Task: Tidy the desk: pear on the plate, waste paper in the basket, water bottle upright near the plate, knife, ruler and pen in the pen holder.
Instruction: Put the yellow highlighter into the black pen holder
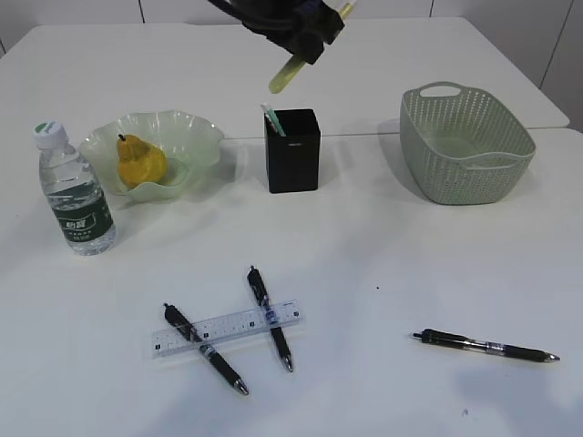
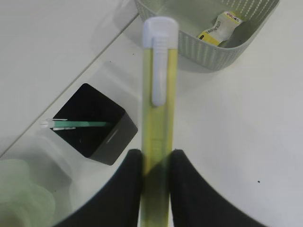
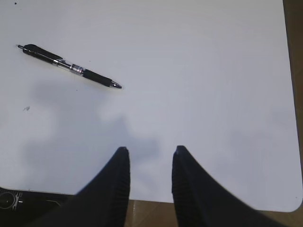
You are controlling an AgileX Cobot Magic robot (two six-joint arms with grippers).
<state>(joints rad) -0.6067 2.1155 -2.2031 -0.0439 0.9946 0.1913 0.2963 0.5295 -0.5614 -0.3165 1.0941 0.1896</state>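
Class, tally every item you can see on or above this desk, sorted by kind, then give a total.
Black pens: 3
Yellow-green knife: 1
Green item in holder: 1
Ruler: 1
Containers: 3
Bottle: 1
Pear: 1
Wrapper: 1
Total: 12

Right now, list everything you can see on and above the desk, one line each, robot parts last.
water bottle: one, clear with dark green label, upright left of the plate
plate: one, pale green, back left
pear: one, yellow, in the plate
pen holder: one, black, back centre, a green-tipped item sticking out of it
basket: one, grey-green, back right
waste paper: one, yellow and white, inside the basket
ruler: one, clear, front centre, crossing two pens
black pens: three, two crossing the ruler, one alone at front right
yellow-green tool: one, white clip, held above the pen holder
desk: one, white
left gripper: shut on the yellow-green tool
right gripper: open, empty, over the desk's near edge
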